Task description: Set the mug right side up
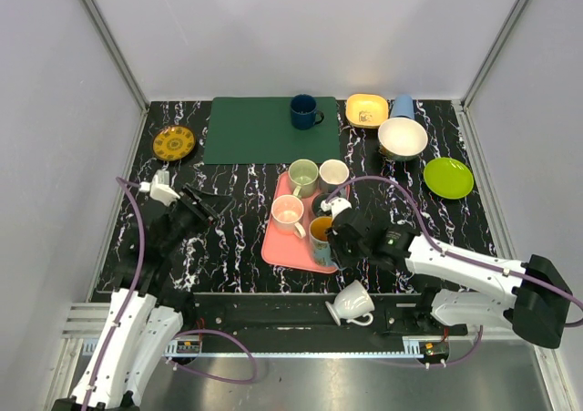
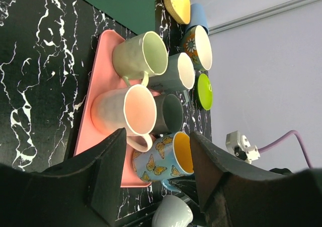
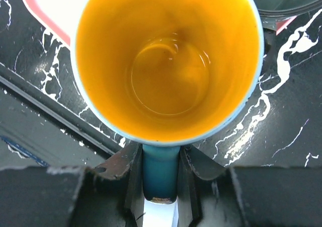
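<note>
The blue butterfly mug with a yellow inside stands mouth up at the near right corner of the pink tray. My right gripper is shut on its blue handle, with the fingers pressed on both sides. The yellow inside fills the right wrist view. I cannot tell whether the mug's base rests on the tray. My left gripper is open and empty left of the tray; its wrist view shows the butterfly mug beyond its fingers.
The tray also holds a pink mug, a green mug, a pale mug and a dark mug. A white mug lies tilted on the front rail. A navy mug, bowls and plates stand behind.
</note>
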